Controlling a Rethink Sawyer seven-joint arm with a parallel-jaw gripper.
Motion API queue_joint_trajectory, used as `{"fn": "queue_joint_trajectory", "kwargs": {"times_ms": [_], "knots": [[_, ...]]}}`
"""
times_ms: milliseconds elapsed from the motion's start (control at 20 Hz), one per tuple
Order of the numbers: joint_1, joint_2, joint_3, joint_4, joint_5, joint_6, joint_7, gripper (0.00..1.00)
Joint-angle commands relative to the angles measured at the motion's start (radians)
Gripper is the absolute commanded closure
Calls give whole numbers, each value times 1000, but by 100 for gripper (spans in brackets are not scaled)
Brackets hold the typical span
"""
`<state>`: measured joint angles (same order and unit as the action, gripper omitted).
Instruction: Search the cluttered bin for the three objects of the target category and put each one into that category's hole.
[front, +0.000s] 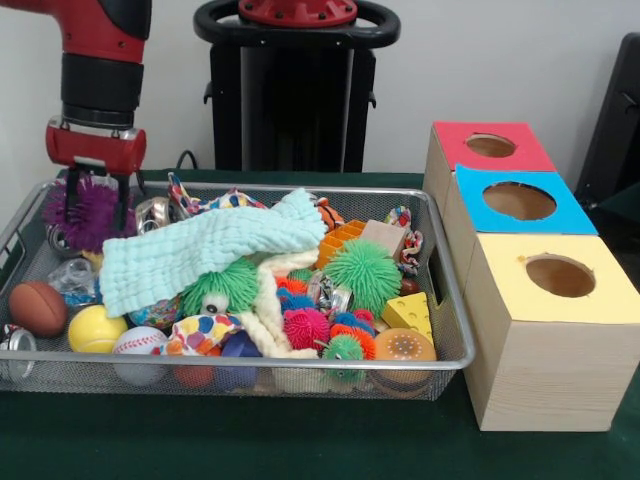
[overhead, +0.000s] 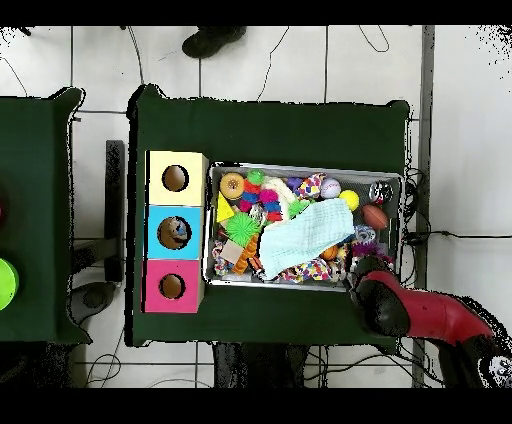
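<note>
My gripper (front: 95, 215) hangs over the far left corner of the wire bin (front: 452, 300). It is open, its fingers (front: 70, 205) straddling a purple spiky ball (front: 90, 222) that sits low in that corner. Whether they touch the ball I cannot tell. In the overhead view the red arm (overhead: 420, 312) covers the gripper, and the purple ball (overhead: 363, 236) shows beside it. Beside the bin stand three wooden boxes with round holes: red top (front: 455, 140), blue top (front: 480, 182), yellow top (front: 500, 285).
A pale green cloth (front: 210, 245) lies across the middle of the pile. Around it are a green spiky ball (front: 362, 272), a pink spiky ball (front: 305, 327), a yellow ball (front: 95, 328), a baseball (front: 138, 350), a brown football (front: 37, 307) and a burger toy (front: 404, 350).
</note>
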<state>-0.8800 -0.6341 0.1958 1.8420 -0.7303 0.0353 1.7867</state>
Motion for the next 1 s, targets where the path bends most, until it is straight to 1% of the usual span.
{"fn": "queue_joint_trajectory", "kwargs": {"times_ms": [50,150,250,300,450,550,600,750,850,1000], "knots": [[-117,11,250,16,-142,-32,-60,0],[-137,29,280,-3,-177,-49,-56,0],[-140,54,290,-32,-208,-71,-40,0],[-129,72,283,-50,-223,-95,-22,0],[-119,103,279,-67,-247,-124,6,0],[-105,108,267,-69,-252,-145,28,0],[-90,98,251,-58,-251,-163,41,0],[-87,90,258,-51,-252,-164,53,0],[-90,102,264,-54,-256,-170,58,0],[-69,115,235,-69,-263,-220,67,0]]}}
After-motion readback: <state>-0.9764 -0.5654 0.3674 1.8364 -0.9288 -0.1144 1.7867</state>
